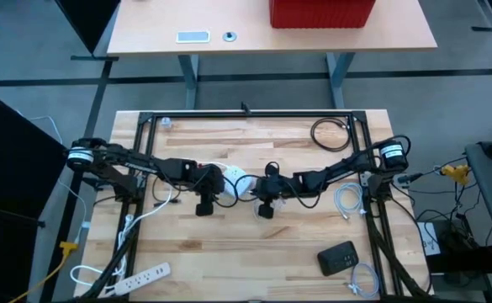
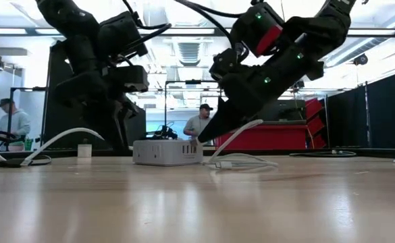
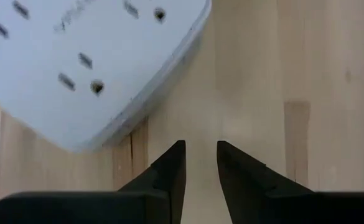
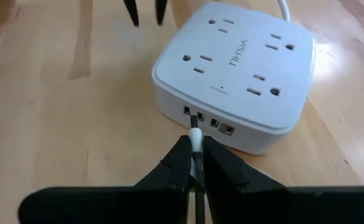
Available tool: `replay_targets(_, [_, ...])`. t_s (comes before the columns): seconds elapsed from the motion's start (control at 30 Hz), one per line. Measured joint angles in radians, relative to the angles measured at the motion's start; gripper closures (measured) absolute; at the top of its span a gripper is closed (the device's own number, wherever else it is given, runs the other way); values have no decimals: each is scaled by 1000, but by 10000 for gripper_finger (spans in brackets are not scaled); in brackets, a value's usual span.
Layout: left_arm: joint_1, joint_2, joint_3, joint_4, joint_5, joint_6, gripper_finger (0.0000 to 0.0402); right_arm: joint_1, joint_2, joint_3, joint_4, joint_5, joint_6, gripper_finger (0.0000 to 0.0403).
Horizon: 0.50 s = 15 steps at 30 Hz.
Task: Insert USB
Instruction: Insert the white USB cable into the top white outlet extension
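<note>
Tabletop [image 1: 229,244]: pale wood planks inside a black frame; carries both arms and all items below except the red bin.
Left arm [image 1: 136,164]: reaches in toward the tabletop centre, ending beside the hub.
Right arm [image 1: 338,172]: reaches in from the opposite side, ending at the hub's port face.
Red bin [image 1: 321,13]: on a separate desk beyond the frame, well apart from both pincers.
Hub [image 4: 234,71]: white square power block with four outlets on top and a row of USB ports on one side wall; sits flat between the two pincers.
Left pincer [image 3: 200,163]: fingers slightly apart, nothing between them; tips low over bare wood just beside one rounded corner of the hub, not touching it.
Right pincer [image 4: 196,155]: pressed together, pinching the plug; tips point straight at the port row.
Plug [image 4: 195,138]: white USB plug; its tip meets a port near one end of the row. Depth of seating cannot be told.
Cable [image 2: 241,160]: white, trails from the right pincer and loops on the tabletop beneath it.
</note>
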Motion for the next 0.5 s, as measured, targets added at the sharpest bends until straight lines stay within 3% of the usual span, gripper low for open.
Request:
replay_targets(0.1, [-1, -36, 42, -94, -66, 34, 324, 22, 0, 0, 0, 53, 26, 389])
replay_targets(0.27, [33, -83, 45, -97, -251, 147, 333, 53, 0, -1, 2, 171, 63, 389])
replay_targets(0.4, [98, -71, 28, -64, -270, 202, 337, 73, 1, -3, 5, 275, 71, 389])
replay_targets(0.5, [136, -43, 13, -29, -270, 238, 338, 78, 1, -5, 16, 281, 98, 389])
